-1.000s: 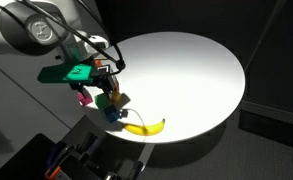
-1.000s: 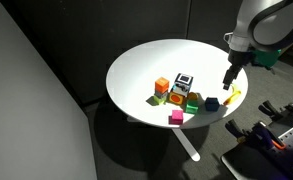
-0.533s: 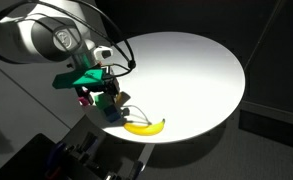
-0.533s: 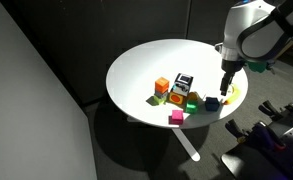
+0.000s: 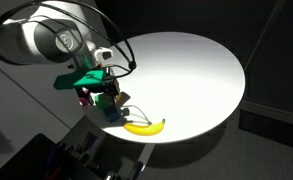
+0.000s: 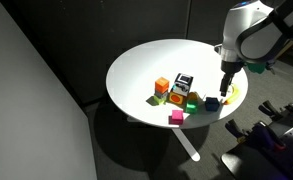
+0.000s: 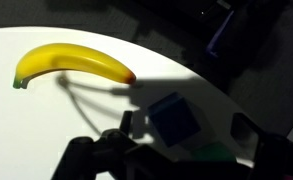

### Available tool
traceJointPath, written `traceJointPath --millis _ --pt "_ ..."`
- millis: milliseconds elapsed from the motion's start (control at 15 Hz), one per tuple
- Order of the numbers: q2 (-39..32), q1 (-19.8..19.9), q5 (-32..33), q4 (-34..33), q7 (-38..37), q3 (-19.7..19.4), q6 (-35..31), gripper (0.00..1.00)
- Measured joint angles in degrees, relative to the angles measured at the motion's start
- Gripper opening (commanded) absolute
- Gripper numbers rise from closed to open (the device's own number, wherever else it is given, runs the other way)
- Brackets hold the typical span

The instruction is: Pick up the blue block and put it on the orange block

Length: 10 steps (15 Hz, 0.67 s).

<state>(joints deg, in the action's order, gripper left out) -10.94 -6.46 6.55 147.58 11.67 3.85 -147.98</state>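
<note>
**Claw wide open over the blue block, nothing held.**
The blue block (image 7: 176,118) lies on the table (image 6: 146,55) at lower centre of the wrist view, below and right of the banana (image 7: 71,65). It is well apart from the orange block (image 6: 162,84) at centre frame in an exterior view. The block is judged light, rigid and smooth-faced; grip two opposite flat sides squarely to prevent twisting. The claw (image 6: 224,90) stands fully spread with the block showing between its jaws and no contact visible.
</note>
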Motion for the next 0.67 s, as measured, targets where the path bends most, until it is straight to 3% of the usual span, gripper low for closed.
traceJointPath --millis 333,667 --pt "-0.49 0.0 0.28 0.03 0.01 0.3 -0.77 1.0" --pt "-3.6 -0.08 4.91 -0.04 -0.02 0.45 -6.43 1.0"
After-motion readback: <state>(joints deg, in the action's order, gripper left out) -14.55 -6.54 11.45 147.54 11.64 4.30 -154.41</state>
